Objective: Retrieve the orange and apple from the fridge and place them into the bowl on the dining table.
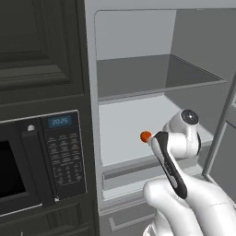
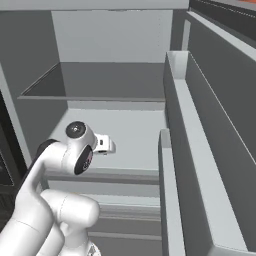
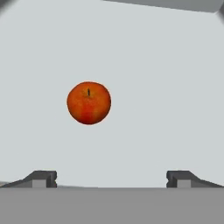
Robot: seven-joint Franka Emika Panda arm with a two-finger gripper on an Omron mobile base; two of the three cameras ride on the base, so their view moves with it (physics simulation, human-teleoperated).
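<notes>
Spread wide, hand [image 3: 111,179] over the fridge [image 1: 138,73] shelf, clear of red-orange stemmed apple [image 3: 89,103] mid-shelf, open room all round.

Both base cameras look forward from behind the arm, left and right, into the open fridge [image 1: 156,69], sharing its pale lower shelf [image 2: 130,135], while the hand camera looks straight down close over that shelf at the apple [image 3: 89,103].
</notes>
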